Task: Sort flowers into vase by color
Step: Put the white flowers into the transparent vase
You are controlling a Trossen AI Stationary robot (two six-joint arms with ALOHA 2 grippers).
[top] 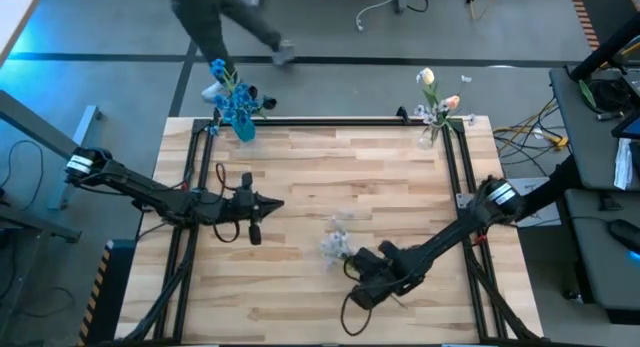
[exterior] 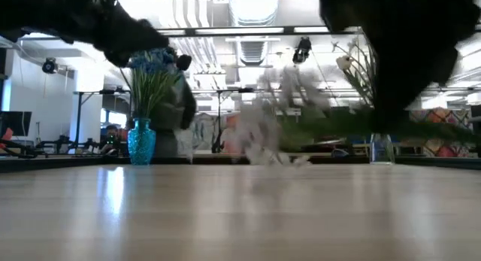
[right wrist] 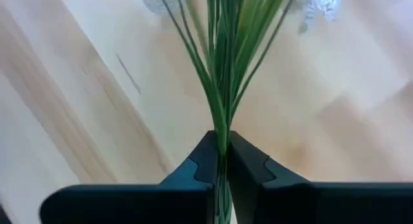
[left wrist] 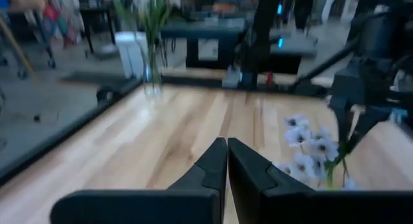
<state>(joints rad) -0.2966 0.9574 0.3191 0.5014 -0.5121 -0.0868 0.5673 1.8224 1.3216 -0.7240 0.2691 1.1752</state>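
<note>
I am watching the right gripper (right wrist: 221, 161) pinching a white-lilac sprig (top: 336, 246) by its thin green stems (right wrist: 222, 69); in the right wrist view the two fingers are sitting tight together with the stems running straight out between their tips. From above, the sprig's pale blossoms are lying over the table (top: 320, 177) just ahead of the right gripper (top: 358, 262), pointing toward the middle of the boards. I am seeing the left gripper (top: 276, 203) waiting over the left half of the table, its fingers pressed together on nothing, as the left wrist view (left wrist: 226, 161) is showing plainly.

The high view is giving me what the wrist cameras are not: a blue vase (top: 243, 127) holding blue blossoms (top: 232, 95) at the far left corner, and a clear vase (top: 431, 135) with peach-yellow tulip buds (top: 428, 79) and some pale blossoms at the far right corner, both well apart from the held sprig. A person (top: 215, 17) is walking on the floor beyond the table.

The low view is showing the blue vase (exterior: 141, 143) standing upright on the far edge, while the pale sprig (exterior: 285, 118) is smearing across the middle; it is probably lifted off the wood, though I cannot be sure. The left wrist view is catching the blossoms (left wrist: 310, 143) hanging below the other arm.
</note>
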